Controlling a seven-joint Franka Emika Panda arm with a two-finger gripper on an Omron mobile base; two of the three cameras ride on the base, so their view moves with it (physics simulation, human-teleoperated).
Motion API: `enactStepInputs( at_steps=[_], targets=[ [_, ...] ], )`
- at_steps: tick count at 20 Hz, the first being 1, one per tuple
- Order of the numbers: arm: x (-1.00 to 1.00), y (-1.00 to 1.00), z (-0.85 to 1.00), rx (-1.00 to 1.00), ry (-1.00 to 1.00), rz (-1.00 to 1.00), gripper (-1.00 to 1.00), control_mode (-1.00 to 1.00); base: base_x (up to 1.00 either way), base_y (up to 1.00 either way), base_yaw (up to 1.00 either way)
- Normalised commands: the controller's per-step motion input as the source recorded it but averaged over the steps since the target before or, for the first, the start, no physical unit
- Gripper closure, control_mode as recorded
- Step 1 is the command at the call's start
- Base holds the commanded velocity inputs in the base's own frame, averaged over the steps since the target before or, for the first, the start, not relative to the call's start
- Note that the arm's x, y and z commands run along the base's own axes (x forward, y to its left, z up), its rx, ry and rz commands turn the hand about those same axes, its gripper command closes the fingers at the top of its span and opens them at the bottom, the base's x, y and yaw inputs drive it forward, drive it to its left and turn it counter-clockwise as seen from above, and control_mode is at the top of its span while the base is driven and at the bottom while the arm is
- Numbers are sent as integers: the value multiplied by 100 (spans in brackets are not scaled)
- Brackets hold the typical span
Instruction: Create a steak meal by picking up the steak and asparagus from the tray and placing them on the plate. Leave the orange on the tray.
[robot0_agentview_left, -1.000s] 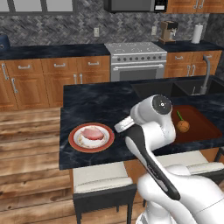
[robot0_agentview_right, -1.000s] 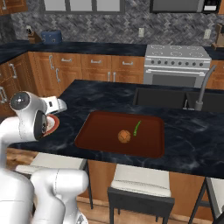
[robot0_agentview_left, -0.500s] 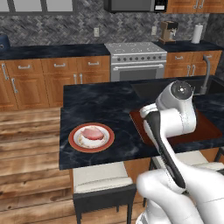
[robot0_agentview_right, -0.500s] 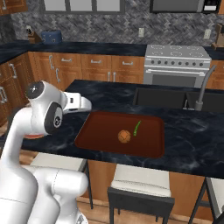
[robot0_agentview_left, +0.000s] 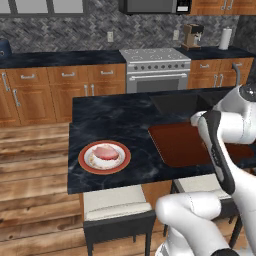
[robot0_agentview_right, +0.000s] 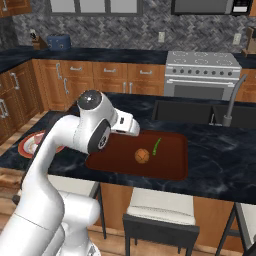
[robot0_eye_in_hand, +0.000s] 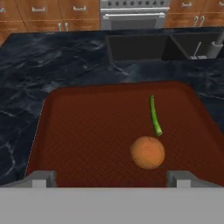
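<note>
Room: simulated kitchen, dark marbled island counter (robot0_agentview_left: 105, 125) in front of wooden cabinets, steel stove (robot0_agentview_right: 202, 70) and sunken sink (robot0_eye_in_hand: 138, 47) behind.
Asparagus: lying on the tray (robot0_eye_in_hand: 87, 131), right of its middle, slightly toward the far rim (robot0_eye_in_hand: 154, 114); one end just beside the orange; ahead of the gripper and a little right of its centre line.
Orange: on the tray (robot0_eye_in_hand: 148, 152), nearer the gripper than the stalk, between the fingertip line and the asparagus.
Steak: resting on the plate (robot0_agentview_left: 85, 161), pink slab at its centre (robot0_agentview_left: 106, 152); well apart from the tray, toward the counter's left end.
Gripper: hovering above the tray's near rim (robot0_eye_in_hand: 110, 178), fingertips spread wide, holding nothing.
</note>
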Motion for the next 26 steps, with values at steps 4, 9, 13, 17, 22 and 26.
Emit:
enactStepInputs(
  at_steps=[4,9,13,17,22,26],
  targets=[
    [24,-81,-1,14,10,0,-100,-100,0,0,0],
    [44,-56,-6,3,22,0,-100,-100,0,0,0],
    [55,-39,-18,0,25,0,-100,-100,0,0,0],
    [52,-29,-35,0,20,0,-100,-100,0,0,0],
    [48,-21,-51,0,9,0,-100,-100,0,0,0],
    [45,-13,-48,0,6,0,-100,-100,0,0,0]
  ],
)
